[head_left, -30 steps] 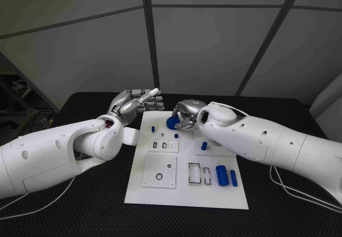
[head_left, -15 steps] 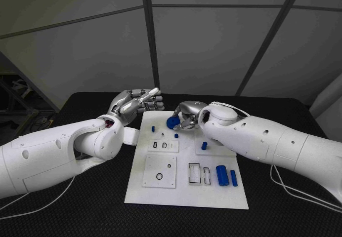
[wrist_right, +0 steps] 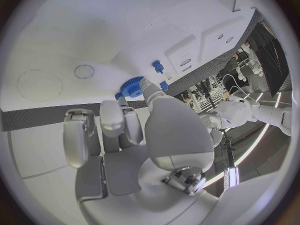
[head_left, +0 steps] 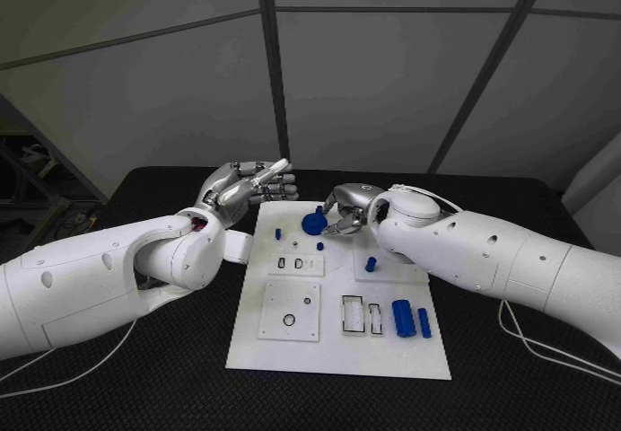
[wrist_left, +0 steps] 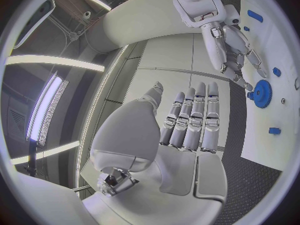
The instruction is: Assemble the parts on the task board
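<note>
Right hand (head_left: 345, 208) fingertips at the blue gear (head_left: 313, 221) on the board (head_left: 339, 359), grip unclear, left hand (head_left: 246, 189) beside it, open, empty.

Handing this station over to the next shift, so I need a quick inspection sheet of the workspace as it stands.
Surface: black table, white task board lying in its middle.
Job's things: blue gear at the board's far end; small blue pegs standing on the board; two blue cylinders lying near its right edge.
Clutter: nothing seen.
Hands: left hand raised beside the board's far left corner, holding nothing; right hand next to the gear, fingertips at its rim; whether it grips cannot be told.
Cables: white cables on the table beneath both arms.
Surroundings: grey panelled wall behind.
</note>
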You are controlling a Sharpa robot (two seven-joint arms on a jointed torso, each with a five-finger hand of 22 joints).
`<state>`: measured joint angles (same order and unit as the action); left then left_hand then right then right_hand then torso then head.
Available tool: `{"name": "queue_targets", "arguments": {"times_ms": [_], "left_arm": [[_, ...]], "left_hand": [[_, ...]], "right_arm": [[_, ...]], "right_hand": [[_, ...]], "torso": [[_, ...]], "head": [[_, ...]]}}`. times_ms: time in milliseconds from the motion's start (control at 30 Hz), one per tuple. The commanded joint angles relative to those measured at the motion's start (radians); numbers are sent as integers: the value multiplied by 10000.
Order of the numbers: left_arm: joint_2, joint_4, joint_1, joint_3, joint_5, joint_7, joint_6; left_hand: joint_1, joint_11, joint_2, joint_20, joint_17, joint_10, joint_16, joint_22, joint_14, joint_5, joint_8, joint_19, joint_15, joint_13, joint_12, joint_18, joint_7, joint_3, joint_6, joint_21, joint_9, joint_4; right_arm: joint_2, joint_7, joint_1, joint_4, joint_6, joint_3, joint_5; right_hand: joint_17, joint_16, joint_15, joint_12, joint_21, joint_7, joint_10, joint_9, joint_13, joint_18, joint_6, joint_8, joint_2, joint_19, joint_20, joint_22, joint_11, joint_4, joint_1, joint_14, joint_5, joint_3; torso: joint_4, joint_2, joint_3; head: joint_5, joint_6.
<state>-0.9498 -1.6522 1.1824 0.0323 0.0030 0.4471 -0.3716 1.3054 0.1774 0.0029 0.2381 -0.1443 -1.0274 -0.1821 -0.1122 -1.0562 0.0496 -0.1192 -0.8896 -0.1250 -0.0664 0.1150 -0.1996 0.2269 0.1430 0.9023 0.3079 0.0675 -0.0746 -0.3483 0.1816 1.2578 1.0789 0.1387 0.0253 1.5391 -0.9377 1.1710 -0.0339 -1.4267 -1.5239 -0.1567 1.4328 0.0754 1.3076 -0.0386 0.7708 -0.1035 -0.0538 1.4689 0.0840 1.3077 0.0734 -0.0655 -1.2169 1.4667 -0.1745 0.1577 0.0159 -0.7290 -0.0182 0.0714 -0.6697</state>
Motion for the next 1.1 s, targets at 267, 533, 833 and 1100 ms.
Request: {"name": "queue_targets", "arguments": {"times_ms": [267,533,833,1100], "left_arm": [[-24,10,15,8,-35,36,72],[-16,113,13,7,-35,42,117],[-38,186,11,3,-35,86,189],[-2,245,0,-1,-35,133,320]], "left_hand": [[-43,37,35,23,-13,-12,43,13,-25,-21,42,-10,-67,-10,-60,170,131,-61,-28,-46,-7,10],[-47,37,46,23,-17,-10,51,18,-28,-20,49,-13,-68,-10,-66,170,130,-70,-30,-49,-6,10],[-10,26,32,23,-26,-37,72,29,-34,-20,49,-18,-64,-16,-65,169,112,-94,-3,-60,0,51],[79,-174,96,-20,-80,-513,163,82,-96,-20,-96,-59,27,-67,79,155,-134,-174,419,-107,55,142]], "right_arm": [[-317,-92,19,378,1815,-2,-124],[-1394,-925,19,1310,2504,-10,-973],[-3398,-3136,27,2158,1245,-3,-2681],[-4444,-3533,22,1970,1085,6,-3142]], "right_hand": [[4,44,33,-80,5,27,126,40,926,136,284,-14,195,200,15,1544,-24,114,-292,75,-167,-7],[15,39,15,-57,13,45,123,60,918,133,484,-13,167,190,-1,1535,-39,275,-498,73,-540,38],[48,15,-52,264,267,181,-178,67,598,14,761,23,-47,-219,-54,1025,-155,584,-847,59,-1117,31],[52,10,-62,389,363,210,-294,63,478,-24,820,54,-122,-357,-74,852,-193,642,-952,57,-1294,-59]], "torso": [[4,6,4],[24,27,4],[123,80,13],[140,74,44]], "head": [[-16,39],[-176,107],[-326,171],[-521,275]]}}
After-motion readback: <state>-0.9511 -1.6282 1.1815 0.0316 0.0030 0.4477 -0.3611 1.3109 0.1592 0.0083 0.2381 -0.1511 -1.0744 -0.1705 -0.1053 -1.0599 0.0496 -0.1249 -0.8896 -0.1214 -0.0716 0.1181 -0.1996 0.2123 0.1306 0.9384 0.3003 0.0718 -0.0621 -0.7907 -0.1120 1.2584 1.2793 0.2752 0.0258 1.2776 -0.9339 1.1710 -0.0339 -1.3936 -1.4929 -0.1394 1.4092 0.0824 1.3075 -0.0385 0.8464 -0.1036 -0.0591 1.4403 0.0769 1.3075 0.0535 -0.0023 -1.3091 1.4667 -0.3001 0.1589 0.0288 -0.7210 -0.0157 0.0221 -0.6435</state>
